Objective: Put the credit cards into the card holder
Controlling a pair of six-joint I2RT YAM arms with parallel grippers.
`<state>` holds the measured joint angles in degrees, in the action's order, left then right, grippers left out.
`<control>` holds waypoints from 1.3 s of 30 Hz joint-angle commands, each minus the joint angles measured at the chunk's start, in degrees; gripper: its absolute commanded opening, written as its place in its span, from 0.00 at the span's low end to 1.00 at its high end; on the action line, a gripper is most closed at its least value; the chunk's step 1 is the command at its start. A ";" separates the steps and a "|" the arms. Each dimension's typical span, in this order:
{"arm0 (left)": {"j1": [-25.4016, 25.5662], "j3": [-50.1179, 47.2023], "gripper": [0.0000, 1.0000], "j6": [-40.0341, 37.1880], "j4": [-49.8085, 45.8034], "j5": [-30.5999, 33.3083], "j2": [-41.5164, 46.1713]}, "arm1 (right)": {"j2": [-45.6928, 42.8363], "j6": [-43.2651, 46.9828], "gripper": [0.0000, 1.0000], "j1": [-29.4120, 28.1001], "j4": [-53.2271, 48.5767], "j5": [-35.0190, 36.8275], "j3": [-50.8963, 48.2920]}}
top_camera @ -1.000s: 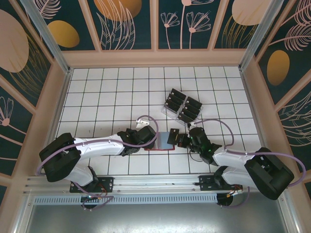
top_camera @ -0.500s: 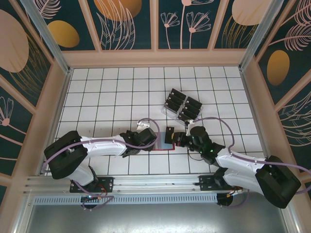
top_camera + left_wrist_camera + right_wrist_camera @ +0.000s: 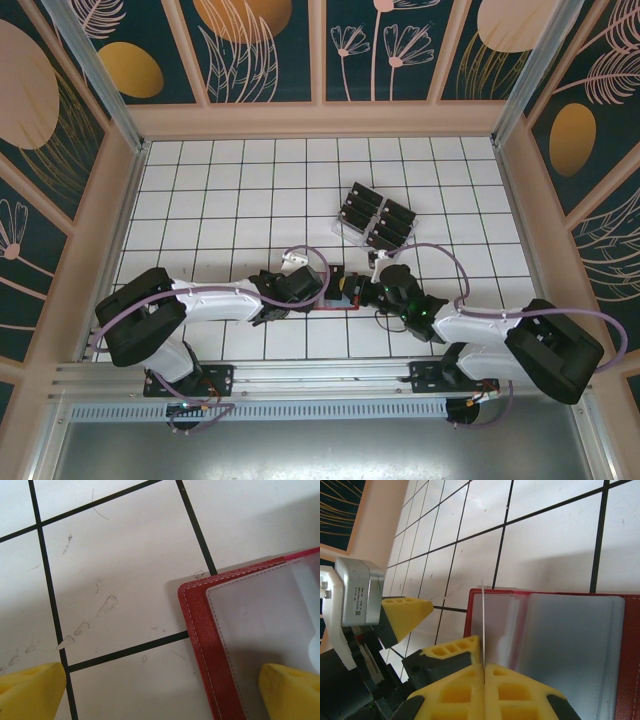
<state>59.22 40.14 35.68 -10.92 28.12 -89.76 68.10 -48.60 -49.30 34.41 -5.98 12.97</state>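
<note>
The red card holder [image 3: 346,297] lies open on the table between both arms, its grey-blue and clear pockets [image 3: 570,630] facing up. My right gripper [image 3: 484,666] is shut on one thin credit card [image 3: 483,625], seen edge-on and standing over the holder's left pocket. In the top view this gripper [image 3: 365,290] is at the holder's right side. My left gripper [image 3: 160,695] is open and straddles the holder's left edge [image 3: 200,640]. One yellow fingertip [image 3: 290,690] rests on the clear pocket, the other [image 3: 30,690] over the bare table. More black credit cards [image 3: 375,215] stand further back.
A clear slotted tray [image 3: 340,232] holding the black cards stands just behind the card holder, right of centre. Both arms meet low over the near middle of the white gridded table [image 3: 220,200]. Wooden walls [image 3: 120,200] ring the table.
My right gripper has moved left with the card, from beside the holder to over its left pocket. The left gripper has stayed on the holder's left edge.
</note>
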 commanded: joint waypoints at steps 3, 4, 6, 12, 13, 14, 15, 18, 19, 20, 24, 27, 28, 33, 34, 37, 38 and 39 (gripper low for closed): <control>-0.02 -1.67 0.98 0.94 -1.14 0.80 -0.87 | 1.15 -0.55 0.00 -0.79 5.19 3.19 -1.23; -0.04 -1.78 0.99 0.98 -1.08 0.73 -0.80 | 1.27 -0.65 0.00 -0.80 5.53 3.50 -1.54; -0.01 -1.96 0.98 1.08 -0.86 0.54 -0.75 | 1.37 -0.86 0.00 -0.93 6.10 3.99 -2.10; 0.01 -2.50 0.98 1.52 -0.68 0.45 -0.18 | 2.38 -1.29 0.00 -1.07 7.64 4.56 -3.07; -0.06 -2.62 0.99 1.63 -0.71 0.45 0.01 | 2.70 -1.36 0.00 -1.07 8.00 4.57 -3.18; -0.01 -2.68 0.98 1.68 -0.73 0.45 0.14 | 3.10 -1.50 0.00 -1.07 8.44 4.49 -3.29; -0.03 -2.70 0.98 1.74 -0.73 0.47 0.27 | 3.39 -1.63 0.00 -1.09 8.94 4.39 -3.38; -0.03 -2.79 0.99 1.76 -0.77 0.45 0.37 | 4.79 -1.85 0.00 -1.15 10.39 3.91 -3.35; 0.02 -2.79 0.98 1.84 -0.77 0.49 0.37 | 5.48 -2.02 0.00 -1.24 11.07 3.66 -3.37; -0.05 -2.87 0.98 1.85 -0.77 0.49 0.39 | 6.16 -2.18 0.00 -1.24 11.72 3.52 -3.39; -0.01 -3.14 0.98 2.06 -0.68 0.53 0.55 | 8.41 -2.65 0.00 -1.41 14.01 2.86 -3.35; 0.00 -3.18 0.98 2.07 -0.69 0.53 0.63 | 9.88 -2.99 0.00 -1.50 15.34 2.30 -3.30; -0.03 -3.22 0.99 2.04 -0.63 0.53 0.55 | 10.24 -3.07 0.00 -1.57 15.63 2.13 -3.11; -0.01 -3.40 0.98 2.05 -0.42 0.45 0.48 | 11.35 -3.31 0.00 -1.79 16.41 1.59 -2.86; 0.00 -3.40 0.99 2.09 -0.39 0.47 0.46 | 11.59 -3.40 0.00 -1.81 16.47 1.58 -2.83; -0.02 -3.43 0.98 2.11 -0.26 0.42 0.36 | 12.11 -3.58 0.00 -1.97 16.82 1.24 -2.91; -0.06 -3.44 0.98 2.03 -0.16 0.38 0.37 | 12.30 -3.67 0.00 -2.06 16.90 1.23 -2.95; -0.01 -3.49 0.99 2.08 -0.16 0.37 0.37 | 12.49 -3.76 0.00 -2.06 17.04 1.17 -2.93</control>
<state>59.22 38.22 37.65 -8.25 28.12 -89.25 79.70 -51.62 -50.78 48.58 -4.60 10.22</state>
